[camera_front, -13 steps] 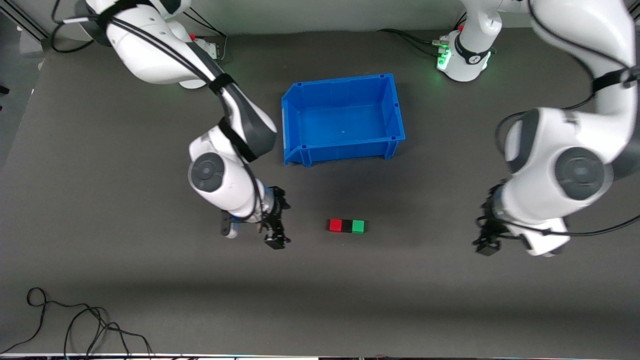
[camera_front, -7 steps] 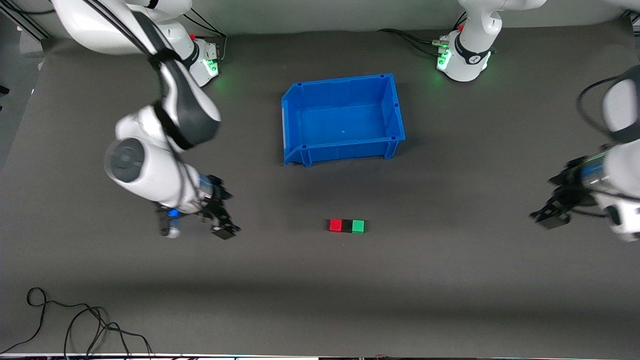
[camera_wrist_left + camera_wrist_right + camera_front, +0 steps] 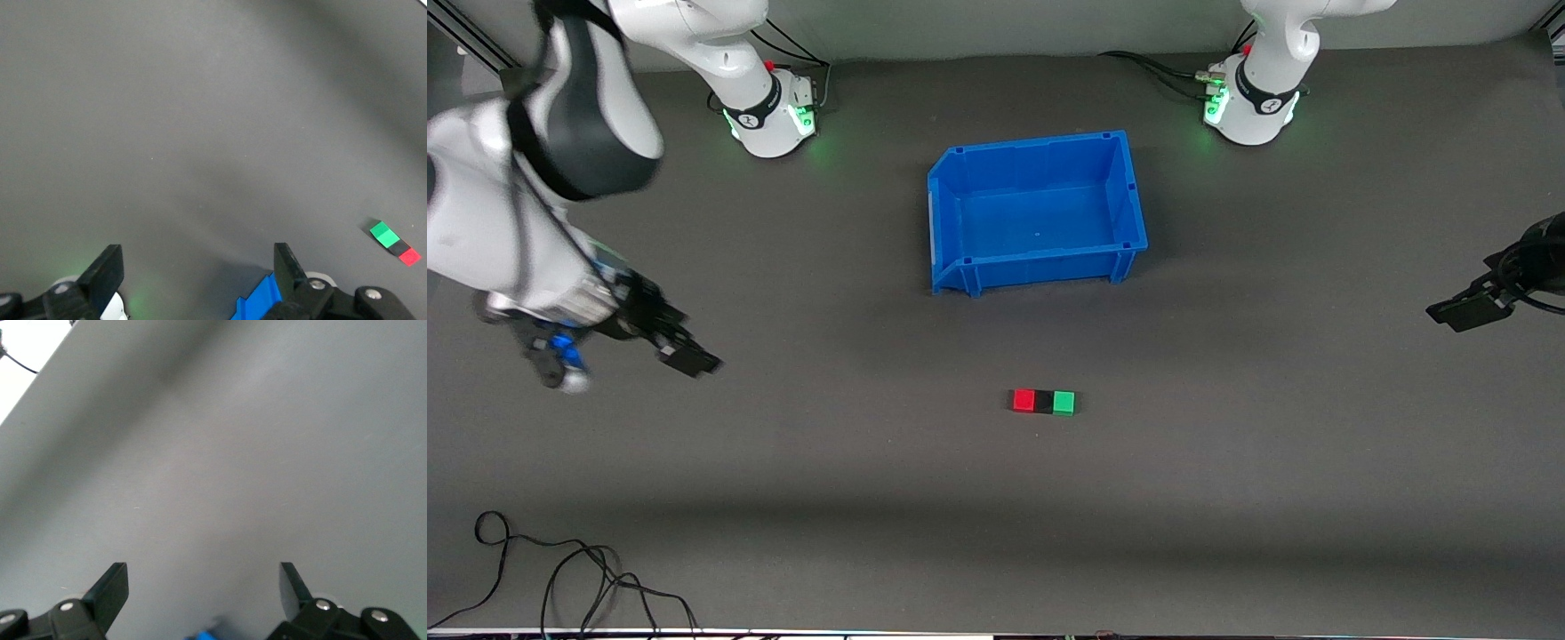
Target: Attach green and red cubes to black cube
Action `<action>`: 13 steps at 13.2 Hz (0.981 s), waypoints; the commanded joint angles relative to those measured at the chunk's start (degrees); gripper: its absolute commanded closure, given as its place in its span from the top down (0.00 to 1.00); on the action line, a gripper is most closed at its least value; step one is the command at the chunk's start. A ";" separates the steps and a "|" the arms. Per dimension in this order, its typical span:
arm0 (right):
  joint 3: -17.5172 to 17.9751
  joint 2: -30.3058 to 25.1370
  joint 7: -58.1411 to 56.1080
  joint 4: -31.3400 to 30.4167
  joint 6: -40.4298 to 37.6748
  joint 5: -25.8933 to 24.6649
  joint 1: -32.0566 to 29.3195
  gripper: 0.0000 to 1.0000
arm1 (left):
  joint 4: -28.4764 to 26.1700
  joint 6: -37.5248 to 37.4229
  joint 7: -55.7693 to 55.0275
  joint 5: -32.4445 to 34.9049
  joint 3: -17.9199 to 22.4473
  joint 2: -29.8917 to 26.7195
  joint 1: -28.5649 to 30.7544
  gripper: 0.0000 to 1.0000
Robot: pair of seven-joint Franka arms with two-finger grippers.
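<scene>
Cubes joined in a row, both grippers clear of them.

The red cube, black cube and green cube sat touching in one line on the table, black in the middle, so the attaching looked done with nothing left but idle arms. The row's long axis ran between the arms' ends of the table, red end toward the right arm, green end toward the left arm. The right gripper hung well apart from the red end, fingers spread and empty; the left gripper hung well apart from the green end, fingers likewise spread and empty. The blue bin held nothing.
</scene>
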 commanded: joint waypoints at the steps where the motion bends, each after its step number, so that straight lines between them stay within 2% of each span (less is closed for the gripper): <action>1: -0.44 -5.39 -11.94 -2.43 -1.36 -1.11 -2.80 1.00 | 2.16 -1.52 1.07 -0.03 -1.87 -0.25 -2.60 1.00; 3: 0.08 -6.37 -22.29 -1.30 -3.54 -1.81 -4.38 1.00 | 2.07 -1.70 1.33 0.58 -3.72 -0.35 -3.84 1.00; 5: 1.04 -6.02 -29.80 2.22 -11.26 -3.39 -5.80 1.00 | 2.07 -1.70 8.49 0.67 -3.91 -0.35 -3.24 1.00; 10: 4.82 -6.55 -30.27 3.89 -15.15 -3.66 -5.80 1.00 | 1.81 -2.23 27.93 3.74 -3.47 -0.26 -2.44 1.00; 13: 4.04 -6.81 -32.01 4.68 -14.98 -3.57 -5.54 1.00 | 0.06 -1.88 35.67 3.93 -1.89 -1.04 -2.00 1.00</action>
